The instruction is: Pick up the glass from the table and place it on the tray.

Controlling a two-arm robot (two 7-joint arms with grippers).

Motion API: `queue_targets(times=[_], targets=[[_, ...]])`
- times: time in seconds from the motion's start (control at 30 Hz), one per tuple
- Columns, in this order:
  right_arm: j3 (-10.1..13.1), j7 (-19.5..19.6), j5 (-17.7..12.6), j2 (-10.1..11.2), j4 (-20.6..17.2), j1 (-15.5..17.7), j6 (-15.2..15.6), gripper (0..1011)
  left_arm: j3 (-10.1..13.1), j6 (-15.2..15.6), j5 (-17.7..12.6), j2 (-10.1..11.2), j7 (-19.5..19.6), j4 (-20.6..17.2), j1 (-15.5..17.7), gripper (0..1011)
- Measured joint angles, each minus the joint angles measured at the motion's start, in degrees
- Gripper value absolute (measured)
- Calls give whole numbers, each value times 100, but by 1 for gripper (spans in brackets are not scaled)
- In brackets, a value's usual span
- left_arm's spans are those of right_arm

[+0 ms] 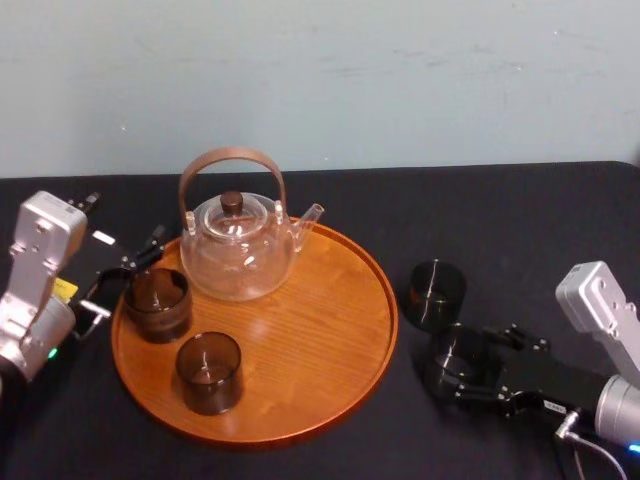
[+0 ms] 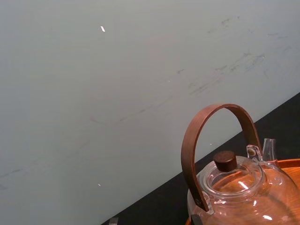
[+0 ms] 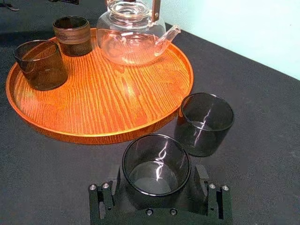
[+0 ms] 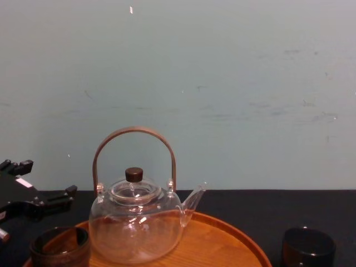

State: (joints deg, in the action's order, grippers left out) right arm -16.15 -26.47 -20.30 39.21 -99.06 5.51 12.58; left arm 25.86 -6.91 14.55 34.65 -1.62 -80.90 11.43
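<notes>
A dark glass (image 3: 157, 165) stands on the black table between the fingers (image 3: 202, 182) of my right gripper (image 3: 158, 180), whose jaws are open on either side of it, just off the tray's right rim. From the head view the same glass (image 1: 458, 352) and right gripper (image 1: 452, 368) are at lower right. A second dark glass (image 3: 205, 123) stands on the table beside it, farther back. The round orange-brown wooden tray (image 1: 300, 340) lies at the table's centre. My left gripper (image 1: 125, 285) rests open at the tray's left edge with nothing in it.
On the tray stand a clear glass teapot (image 1: 238, 245) with a brown arched handle and two dark glasses, one at the left rim (image 1: 157, 303) and one nearer the front (image 1: 209, 372). A pale wall backs the table. Bare wood lies on the tray's right half.
</notes>
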Motion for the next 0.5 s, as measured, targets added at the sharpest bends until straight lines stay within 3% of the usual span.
queue_targets(times=[0.5], targets=[[-148,-41,-18,-40,159,-237,59,1002,0,0,0,0,0,0,0,1001]])
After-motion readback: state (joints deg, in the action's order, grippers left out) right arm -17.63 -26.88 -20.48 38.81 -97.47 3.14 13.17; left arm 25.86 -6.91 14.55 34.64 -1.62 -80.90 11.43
